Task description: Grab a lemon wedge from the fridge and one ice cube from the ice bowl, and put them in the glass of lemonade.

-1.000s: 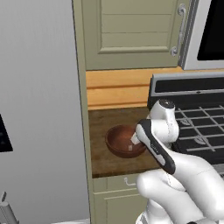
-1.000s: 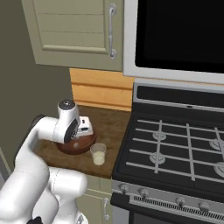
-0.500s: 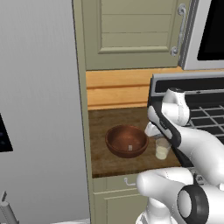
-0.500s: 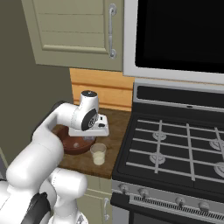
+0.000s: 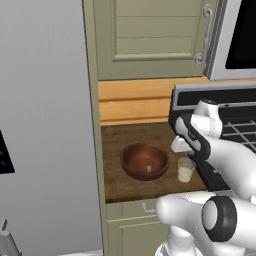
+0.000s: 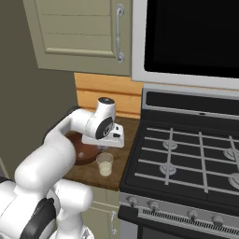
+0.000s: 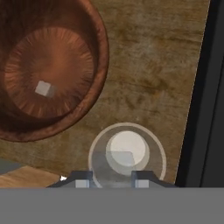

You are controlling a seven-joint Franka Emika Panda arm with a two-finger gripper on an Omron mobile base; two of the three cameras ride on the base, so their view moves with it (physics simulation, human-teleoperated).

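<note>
Gripper [image 7: 109, 181] sits directly above the glass of lemonade [image 7: 127, 153]. In the hand view the two finger tips [image 7: 82, 178] stand partway open at the bottom edge, one on each side of the glass rim. A pale square shape shows between them over the glass, possibly a cube, but whether the jaws are gripping it cannot be told.

Glass [image 5: 185, 169] stands upright on the wooden counter [image 5: 130, 185], just beside the ice bowl [image 5: 145, 161] on its stove side, close to it; contact unclear. Stove [image 6: 186, 158] edge runs just past the glass on the other side.

One ice cube [image 7: 43, 89] lies loose near the centre of the bowl floor; also visible as a small pale speck in the left base view [image 5: 148, 168]. Bowl upright, otherwise bare inside.

In the right base view the hand [image 6: 103, 137] hangs over the glass [image 6: 105, 164], and the arm covers part of the bowl [image 6: 86, 154].

Fridge [image 5: 45, 125] is the grey slab at the left of the left base view, flush against the beige cupboard [image 5: 150, 35] column. Lemon wedge can't be made out.
</note>
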